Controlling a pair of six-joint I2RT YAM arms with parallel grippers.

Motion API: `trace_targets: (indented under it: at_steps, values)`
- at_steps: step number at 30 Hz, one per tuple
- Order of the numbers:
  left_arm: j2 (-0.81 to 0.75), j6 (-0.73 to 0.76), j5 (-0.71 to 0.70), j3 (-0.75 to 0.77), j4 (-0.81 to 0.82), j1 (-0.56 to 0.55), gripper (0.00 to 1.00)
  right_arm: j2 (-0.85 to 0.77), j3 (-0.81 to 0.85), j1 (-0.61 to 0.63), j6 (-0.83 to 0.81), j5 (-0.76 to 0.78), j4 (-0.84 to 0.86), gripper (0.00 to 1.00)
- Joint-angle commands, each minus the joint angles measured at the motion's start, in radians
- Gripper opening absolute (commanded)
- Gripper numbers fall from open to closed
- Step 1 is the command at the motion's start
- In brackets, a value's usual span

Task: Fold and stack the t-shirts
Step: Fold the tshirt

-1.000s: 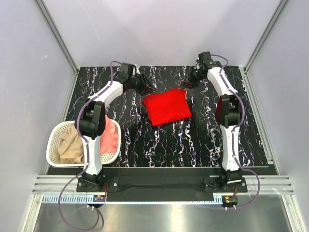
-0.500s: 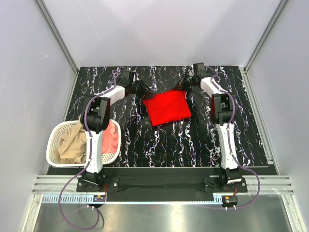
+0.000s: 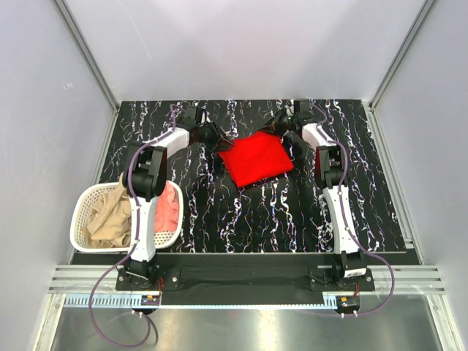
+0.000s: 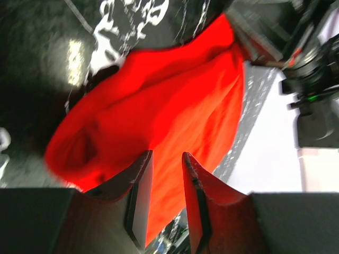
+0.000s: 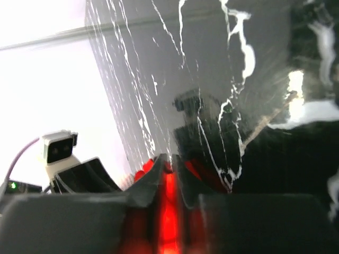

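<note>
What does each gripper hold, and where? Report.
Right gripper pinches the red t-shirt at its far right corner; left gripper at its far left corner, grip unclear.

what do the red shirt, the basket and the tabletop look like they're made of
The red shirt: soft matte cloth, probably cotton knit; it folds and creases limply. The basket: white plastic by its look, walls perforated in a regular pattern. The tabletop: black with white marble-like veins, glossy, with glare in the wrist views; stone or printed laminate, cannot tell.

Matt red cloth t-shirt (image 3: pixel 256 159), glossy marbled tabletop (image 3: pixel 241 212).
</note>
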Motion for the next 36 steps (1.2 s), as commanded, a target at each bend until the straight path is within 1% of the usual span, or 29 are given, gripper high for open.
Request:
trace_targets:
  at_steps: [1,2,3,4,5,6,8,10,11,12,15,16,19,21,26,29,33,36]
  values:
    - [-0.18,0.12,-0.033,-0.002,-0.075,0.004,0.33,-0.05,0.114,-0.029,-0.078,0.038,-0.16,0.31]
    - [-0.211,0.143,-0.047,-0.02,-0.118,0.004,0.33,-0.077,0.14,-0.032,-0.128,0.064,-0.208,0.38]
    - [-0.239,0.189,-0.056,-0.029,-0.141,0.003,0.33,-0.106,0.142,-0.037,-0.154,0.081,-0.297,0.46]
    - [-0.292,0.212,-0.066,-0.038,-0.17,0.003,0.34,-0.168,0.143,-0.047,-0.182,0.098,-0.337,0.58]
    - [-0.32,0.232,-0.078,-0.048,-0.219,0.003,0.34,-0.199,0.133,-0.055,-0.243,0.141,-0.379,0.66]
    - [-0.348,0.271,-0.078,-0.083,-0.233,0.001,0.34,-0.232,0.124,-0.061,-0.272,0.166,-0.455,0.73]
    - [-0.438,0.3,-0.078,-0.129,-0.268,-0.002,0.34,-0.307,0.084,-0.083,-0.363,0.193,-0.515,0.82]
    - [-0.503,0.328,-0.061,-0.222,-0.278,-0.002,0.34,-0.362,0.053,-0.095,-0.421,0.224,-0.601,0.89]
    - [-0.567,0.343,-0.053,-0.259,-0.282,-0.002,0.34,-0.374,0.029,-0.096,-0.484,0.232,-0.627,0.92]
    - [-0.596,0.351,-0.05,-0.325,-0.282,-0.005,0.34,-0.393,0.021,-0.095,-0.512,0.242,-0.676,0.96]
    - [-0.708,0.386,-0.038,-0.443,-0.294,-0.007,0.35,-0.431,-0.037,-0.096,-0.607,0.244,-0.717,0.98]
    - [-0.736,0.394,-0.029,-0.465,-0.304,-0.008,0.35,-0.442,-0.08,-0.095,-0.648,0.24,-0.721,0.98]
    - [-0.82,0.421,-0.014,-0.531,-0.32,-0.008,0.35,-0.456,-0.139,-0.096,-0.733,0.232,-0.73,0.98]
    - [-0.871,0.434,-0.014,-0.557,-0.328,-0.008,0.35,-0.442,-0.151,-0.096,-0.763,0.235,-0.729,0.99]
    - [-0.918,0.441,-0.026,-0.601,-0.362,-0.007,0.35,-0.414,-0.148,-0.09,-0.813,0.235,-0.674,0.98]
    - [-0.938,0.438,-0.029,-0.629,-0.368,-0.007,0.35,-0.401,-0.148,-0.09,-0.831,0.209,-0.652,0.98]
    - [-0.96,0.431,-0.029,-0.66,-0.362,-0.007,0.35,-0.336,-0.099,-0.089,-0.875,0.17,-0.694,0.99]
    - [-0.958,0.426,-0.024,-0.666,-0.36,-0.007,0.35,-0.312,-0.088,-0.089,-0.889,0.12,-0.688,0.99]
